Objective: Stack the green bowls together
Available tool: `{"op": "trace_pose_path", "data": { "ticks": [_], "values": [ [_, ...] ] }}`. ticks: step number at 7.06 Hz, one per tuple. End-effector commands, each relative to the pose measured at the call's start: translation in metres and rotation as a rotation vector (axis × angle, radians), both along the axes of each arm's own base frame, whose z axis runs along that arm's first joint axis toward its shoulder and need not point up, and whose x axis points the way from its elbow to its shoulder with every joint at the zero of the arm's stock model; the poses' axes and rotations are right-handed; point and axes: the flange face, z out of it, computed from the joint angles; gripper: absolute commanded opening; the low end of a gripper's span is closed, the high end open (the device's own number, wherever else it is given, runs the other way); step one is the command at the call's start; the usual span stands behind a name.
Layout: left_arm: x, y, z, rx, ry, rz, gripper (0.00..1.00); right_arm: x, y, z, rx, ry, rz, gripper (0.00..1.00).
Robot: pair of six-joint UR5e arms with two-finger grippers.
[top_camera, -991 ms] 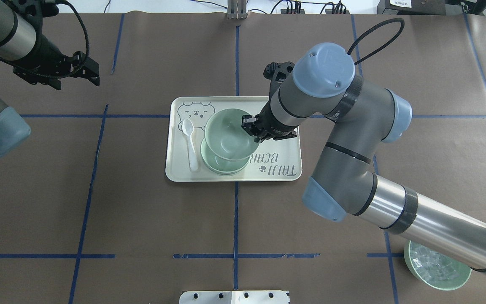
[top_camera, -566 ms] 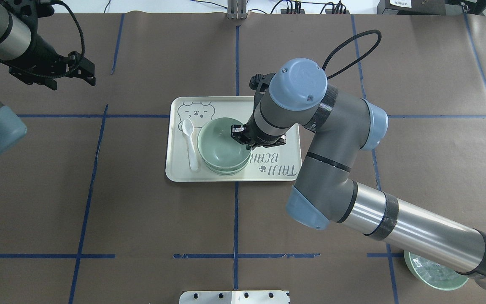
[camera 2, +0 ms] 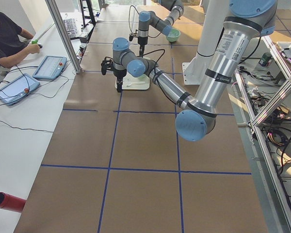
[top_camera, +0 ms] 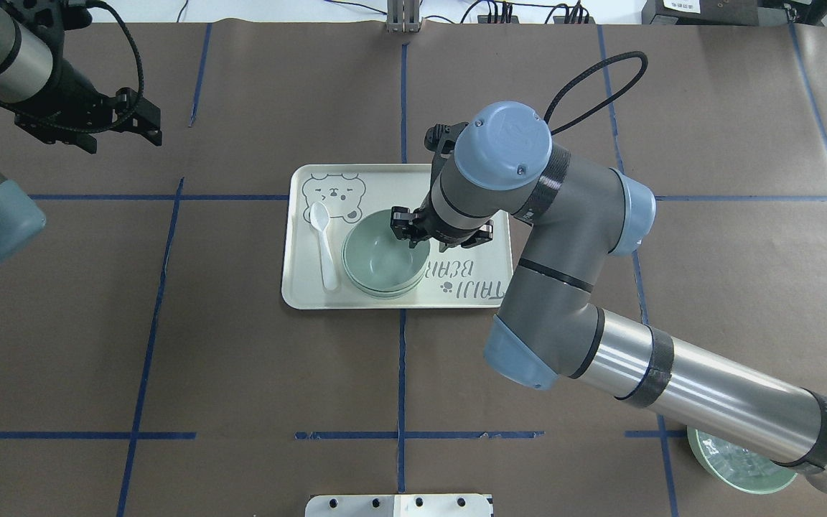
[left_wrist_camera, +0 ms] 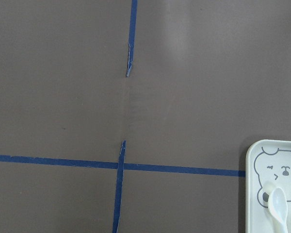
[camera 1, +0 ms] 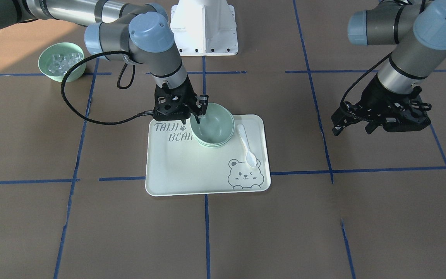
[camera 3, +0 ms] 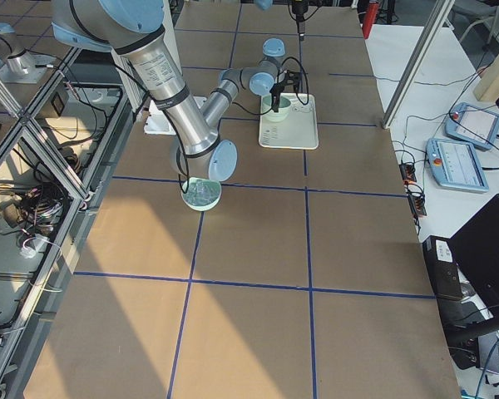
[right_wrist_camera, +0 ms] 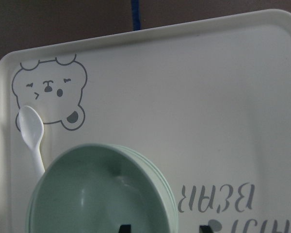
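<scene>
Green bowls [top_camera: 383, 260] nested on the tray [top_camera: 471, 296], right fingers [camera 1: 204, 105] at the rim.
I see the stack mid-tray, just beside the white spoon [top_camera: 324, 244]. My right fingers straddle the top bowl's rim, spread, one inside and one outside. Left fingers [camera 1: 339, 121] hang apart above the counter [top_camera: 241, 373], well away.
</scene>
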Motion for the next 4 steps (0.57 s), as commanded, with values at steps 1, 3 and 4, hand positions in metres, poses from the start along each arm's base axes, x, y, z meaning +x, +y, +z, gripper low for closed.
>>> {"op": "trace_pose_path", "data": {
  "ticks": [1, 3, 4],
  "values": [
    [0.0, 0.0, 0.002, -0.003, -0.002, 0.0, 1.0, 0.004, -0.001, 0.001, 0.001, 0.0, 0.003, 1.0],
    [-0.015, -0.004, 0.009, 0.034, -0.013, 0.034, 1.0, 0.071, -0.017, 0.006, 0.011, 0.085, -0.021, 1.0],
    [-0.036, -0.004, 0.029, 0.044, -0.02, 0.063, 1.0, 0.124, -0.014, 0.018, 0.053, 0.109, -0.052, 1.0]
  ]
}}
